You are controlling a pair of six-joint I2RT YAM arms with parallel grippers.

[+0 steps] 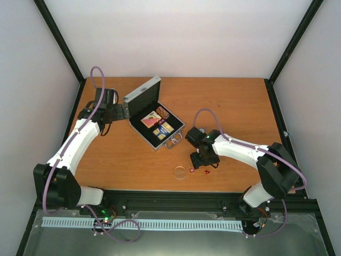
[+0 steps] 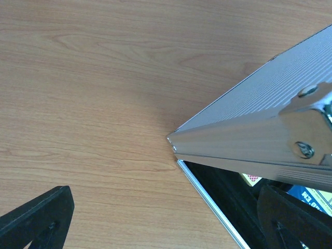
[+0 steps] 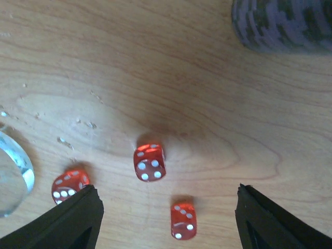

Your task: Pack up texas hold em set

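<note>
The silver case (image 1: 154,140) lies open on the table, its lid (image 1: 143,90) raised at the back left. A red-white deck (image 1: 151,120) and a blue-yellow deck (image 1: 164,129) lie in its black lining. My left gripper (image 1: 127,111) is open at the case's left corner; the lid's corner (image 2: 174,139) sits ahead between its fingers (image 2: 36,218). My right gripper (image 1: 200,164) is open and hangs over three red dice (image 3: 150,162), (image 3: 183,220), (image 3: 70,185). The clear disc (image 1: 180,172) lies just left of them. A dark chip stack (image 3: 282,23) stands beyond the dice.
The wooden table (image 1: 122,160) is walled by white panels with black corner posts. The case's metal handle (image 1: 173,142) faces the right arm. A black rail (image 1: 170,200) runs along the near edge, between the arm bases.
</note>
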